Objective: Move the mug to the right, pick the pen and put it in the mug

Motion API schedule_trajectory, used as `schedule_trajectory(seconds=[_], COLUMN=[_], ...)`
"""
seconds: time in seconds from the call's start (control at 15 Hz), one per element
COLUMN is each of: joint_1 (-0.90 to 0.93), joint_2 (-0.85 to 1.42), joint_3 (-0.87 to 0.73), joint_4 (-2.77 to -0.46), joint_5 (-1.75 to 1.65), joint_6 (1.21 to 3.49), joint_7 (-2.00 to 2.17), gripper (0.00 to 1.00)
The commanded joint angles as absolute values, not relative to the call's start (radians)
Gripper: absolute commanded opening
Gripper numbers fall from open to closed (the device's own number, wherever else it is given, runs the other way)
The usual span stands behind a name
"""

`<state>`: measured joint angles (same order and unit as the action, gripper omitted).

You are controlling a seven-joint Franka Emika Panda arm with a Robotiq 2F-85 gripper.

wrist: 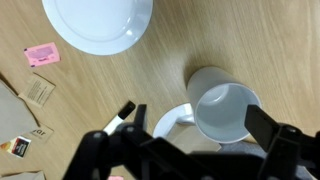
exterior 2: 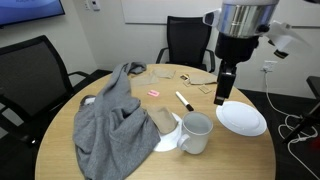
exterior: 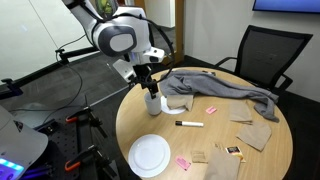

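From where I stand, the small pale grey-white ceramic mug (exterior: 153, 101) sits upright close to the edge of the round wooden table (exterior: 245, 160), on the side where the arm comes in. A flat white piece (wrist: 174, 121) shows beside it. The black two-fingered claw (exterior: 147, 84) hangs right over the mug with its jaws spread wide and nothing between them. In the wrist view the mug's open mouth (wrist: 226, 108) lies between the two dark fingers (wrist: 281, 146), nearer one of them than the other. Nothing touches the rim.

The short white-barrelled marker pen with a black end (exterior: 189, 124) lies flat further in toward the table's middle, apart from the mug. Its dark tip (wrist: 124, 111) peeks out beside the claw in the wrist view.

A flat round white plate (exterior 2: 241, 118) rests near the table's edge, just beside the mug. A crumpled grey cloth (exterior 2: 112, 125) spreads from the table's middle toward its edge. A pink packet (wrist: 41, 54) and brown paper napkins (exterior: 255, 131) are scattered about, and black office chairs (exterior: 265, 55) stand around the table.
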<state>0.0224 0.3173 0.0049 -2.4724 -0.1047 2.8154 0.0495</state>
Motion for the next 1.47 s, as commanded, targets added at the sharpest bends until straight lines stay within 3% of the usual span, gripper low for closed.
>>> schedule_trajectory(seconds=[0.0,1.4], joint_1=[0.046,0.011], joint_2=[0.425,0.553], joint_3=[-0.025,0.026], joint_4=[-2.405,-2.300], joint_5=[-0.099,-0.038], joint_6=[2.845,2.866], joint_7=[0.079,0.022], gripper=[1.00,1.00])
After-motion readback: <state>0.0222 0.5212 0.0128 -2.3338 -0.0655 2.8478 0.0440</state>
